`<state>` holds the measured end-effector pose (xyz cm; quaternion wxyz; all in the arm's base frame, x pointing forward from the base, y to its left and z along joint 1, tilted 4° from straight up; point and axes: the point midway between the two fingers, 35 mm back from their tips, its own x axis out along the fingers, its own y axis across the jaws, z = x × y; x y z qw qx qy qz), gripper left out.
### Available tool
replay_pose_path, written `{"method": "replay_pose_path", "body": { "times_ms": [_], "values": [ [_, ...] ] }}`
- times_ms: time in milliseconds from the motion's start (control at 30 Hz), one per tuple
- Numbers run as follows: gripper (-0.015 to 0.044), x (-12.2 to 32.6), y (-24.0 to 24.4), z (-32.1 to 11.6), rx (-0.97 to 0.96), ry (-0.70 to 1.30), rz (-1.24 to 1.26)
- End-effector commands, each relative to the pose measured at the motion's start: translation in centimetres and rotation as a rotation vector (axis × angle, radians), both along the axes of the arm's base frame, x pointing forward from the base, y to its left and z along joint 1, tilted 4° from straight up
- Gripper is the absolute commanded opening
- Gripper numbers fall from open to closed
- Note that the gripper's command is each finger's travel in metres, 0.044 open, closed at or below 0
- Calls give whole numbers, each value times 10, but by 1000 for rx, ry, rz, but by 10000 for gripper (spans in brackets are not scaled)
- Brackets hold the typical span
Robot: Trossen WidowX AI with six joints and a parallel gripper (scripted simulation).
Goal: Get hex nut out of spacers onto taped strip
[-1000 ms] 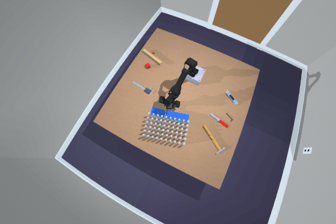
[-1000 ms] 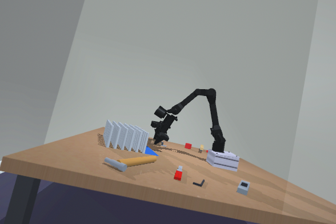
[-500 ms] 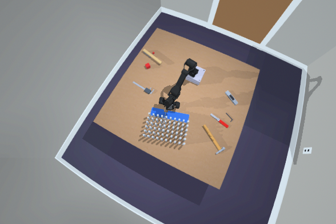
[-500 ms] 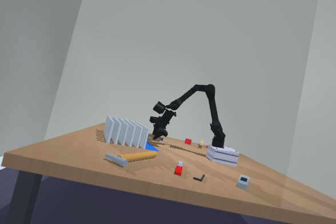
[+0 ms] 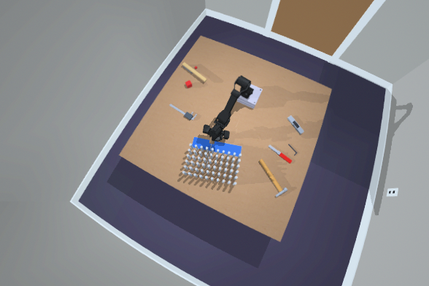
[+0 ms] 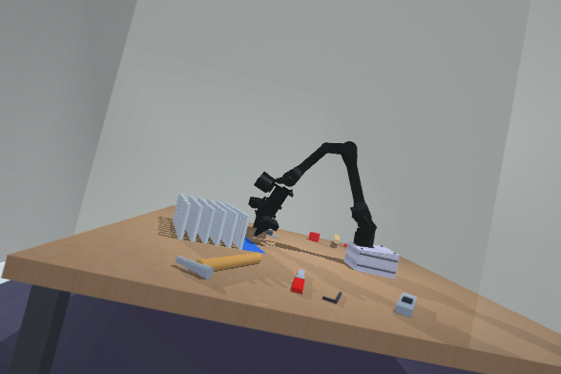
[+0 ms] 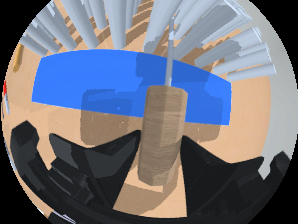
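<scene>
Claw clamping wooden-handled tool, shaft pointing into spacers

The claw point(image 5: 212, 141) point(image 6: 259, 232) point(image 7: 161, 135) is gripping the tool point(image 7: 164, 110) by its handle, a black finger pressing on either side. The tool is hanging at the front of the field, its handle partly overlapping the blue taped strip point(image 5: 233, 149) point(image 6: 252, 246) point(image 7: 90, 75) in the wrist view. Its long axis is running front to back, across the strip's length; the shaft is pointing away from the arm, in among the standing spacers point(image 5: 223, 152) point(image 6: 193, 219) point(image 7: 116, 30). In the wrist view it is leaning slightly right of straight up.

Looks: handle showing brown, grained wood, faceted and thick; shaft showing thin, straight, grey and metallic. The far tip is getting lost against the similarly grey spacers; cannot tell its shape, nor whether it is touching one.

The spacers are standing upright on the counter point(image 5: 164, 138) point(image 6: 119, 286) point(image 7: 60, 120). A hammer point(image 5: 271, 175) point(image 6: 231, 262) is lying outside the field.
</scene>
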<state>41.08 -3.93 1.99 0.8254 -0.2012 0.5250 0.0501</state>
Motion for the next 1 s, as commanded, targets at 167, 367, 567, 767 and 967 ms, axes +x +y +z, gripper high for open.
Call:
{"method": "replay_pose_path", "body": {
  "times_ms": [167,367,567,767,967],
  "values": [
    [0,1,0,-8,-1,-2,-5],
    [0,1,0,-10,-1,-2,-5],
    [0,-2,-1,-10,-1,-2,-5],
    [0,-5,-2,-10,-1,-2,-5],
    [0,-8,-2,-11,-1,-2,-4]
  ]
}}
